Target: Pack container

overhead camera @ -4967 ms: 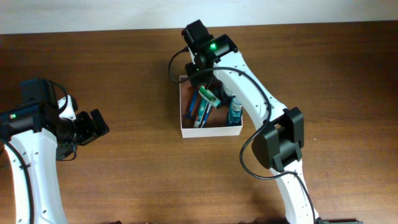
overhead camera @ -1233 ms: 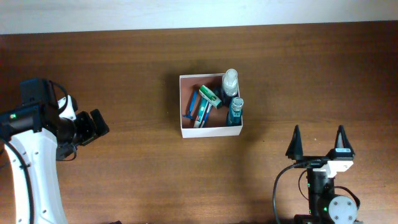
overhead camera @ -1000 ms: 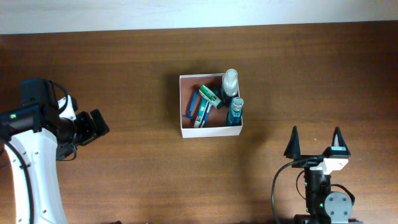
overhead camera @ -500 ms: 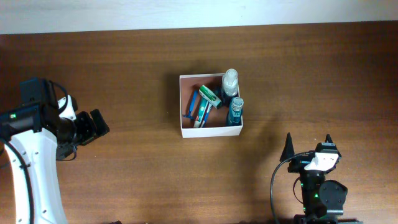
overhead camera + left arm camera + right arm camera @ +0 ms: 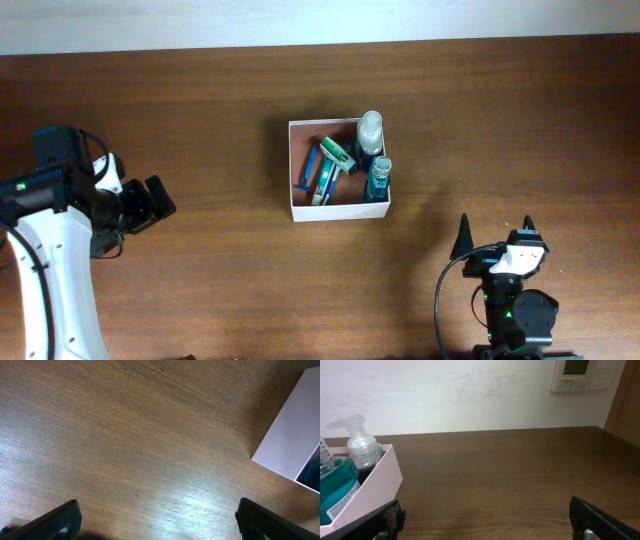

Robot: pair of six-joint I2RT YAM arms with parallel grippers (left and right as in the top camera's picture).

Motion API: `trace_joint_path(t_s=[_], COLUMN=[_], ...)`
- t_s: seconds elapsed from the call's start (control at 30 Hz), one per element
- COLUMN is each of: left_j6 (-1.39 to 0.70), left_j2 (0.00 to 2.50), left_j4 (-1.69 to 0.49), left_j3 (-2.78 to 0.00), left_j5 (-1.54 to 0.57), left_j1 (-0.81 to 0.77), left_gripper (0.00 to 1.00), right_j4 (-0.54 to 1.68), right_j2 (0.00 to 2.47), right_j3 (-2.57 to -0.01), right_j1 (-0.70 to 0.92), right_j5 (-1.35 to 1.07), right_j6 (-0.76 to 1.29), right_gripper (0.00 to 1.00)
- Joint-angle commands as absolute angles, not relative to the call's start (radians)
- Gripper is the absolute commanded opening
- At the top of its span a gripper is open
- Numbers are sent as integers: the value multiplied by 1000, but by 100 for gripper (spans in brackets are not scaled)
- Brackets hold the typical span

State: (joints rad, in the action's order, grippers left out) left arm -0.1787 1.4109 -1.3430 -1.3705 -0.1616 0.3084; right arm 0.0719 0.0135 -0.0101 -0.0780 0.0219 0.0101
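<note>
Overhead view. Your right gripper (image 5: pixel 496 236) stands with its two dark fingers spread wide and nothing between them. It hovers at the near edge of the table (image 5: pixel 200 100), well apart from the container (image 5: pixel 340 212). Your left gripper (image 5: pixel 152 200) is likewise spread and empty, out at the left, its jaws turned down toward the table. Its wrist view shows only bare wood between the fingers and one white wall of the container at the upper right. Both arms thus lie clear of the box, which reads as a parked posture rather than a reach. The container sits at mid-table, toward the far side. Inside it you find a clear pump bottle (image 5: pixel 370 128) and a teal bottle (image 5: pixel 378 178) standing against the right-hand wall, which appears to prop them upright. A green-and-white tube (image 5: pixel 338 152) lies slantwise over blue items (image 5: pixel 315 180) on the floor. No loose toiletries show on the wood, so the packing is probably complete.
</note>
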Motion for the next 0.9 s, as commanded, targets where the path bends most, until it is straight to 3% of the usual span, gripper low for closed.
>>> trace_joint_path(t_s=[0.0,0.63,0.8,0.87], left_j6=[-170,-170,-161,-131], left_j2=[1398,1398,1308,1201], left_j4=[-1343,-1315,-1066,-829], left_j3=[-1372,-1372,-1289,-1152], left_j5=[-169,-171,-248,-248], left_j1=[313,311,242,152], left_gripper=[99,99,99,99], right_j4=[80,80,80,80], right_j2=[4,4,4,4], right_j3=[-6,-6,-6,-6], right_j1=[-86,-86,-86,-86], right_j5=[31,31,31,31], right_j6=[4,4,4,4], right_gripper=[98,98,98,98])
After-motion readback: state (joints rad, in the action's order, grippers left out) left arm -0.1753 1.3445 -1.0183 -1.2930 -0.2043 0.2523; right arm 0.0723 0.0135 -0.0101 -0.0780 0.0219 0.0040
